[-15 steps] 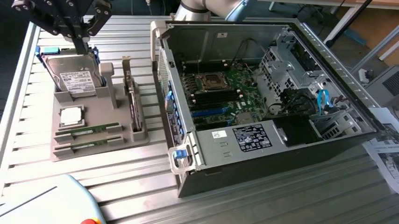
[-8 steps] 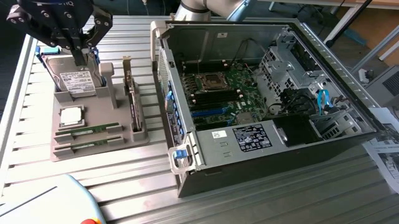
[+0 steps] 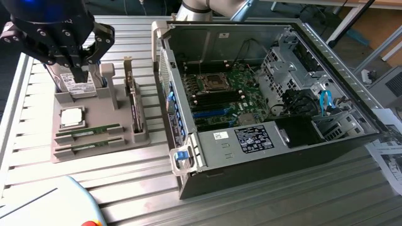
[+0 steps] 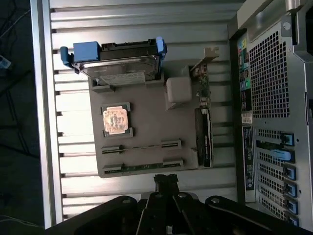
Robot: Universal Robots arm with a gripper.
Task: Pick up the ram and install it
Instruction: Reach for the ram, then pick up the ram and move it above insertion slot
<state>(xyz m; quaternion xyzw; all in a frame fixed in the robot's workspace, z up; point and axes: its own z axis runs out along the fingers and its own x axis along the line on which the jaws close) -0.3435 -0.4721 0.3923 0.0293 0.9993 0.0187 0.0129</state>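
Two ram sticks, thin and green, lie side by side in slots at the near end of a grey holder tray [image 3: 94,155]: one ram stick [image 3: 88,131] and a second [image 3: 88,144] beside it. The wrist view looks down on the same ram sticks [image 4: 142,146] [image 4: 142,167]. My black gripper [image 3: 80,75] hangs above the tray's far end, over the hard drive, well above the sticks. In the wrist view the gripper [image 4: 166,182] has its fingers together with nothing between them.
The tray also holds a silver hard drive [image 4: 120,68] with blue clips, a square processor chip [image 4: 116,120] and an upright expansion card [image 3: 133,106]. An open computer case [image 3: 264,99] with its motherboard [image 3: 223,92] lies at the exterior view's right. All rest on a ribbed metal table [image 3: 144,188].
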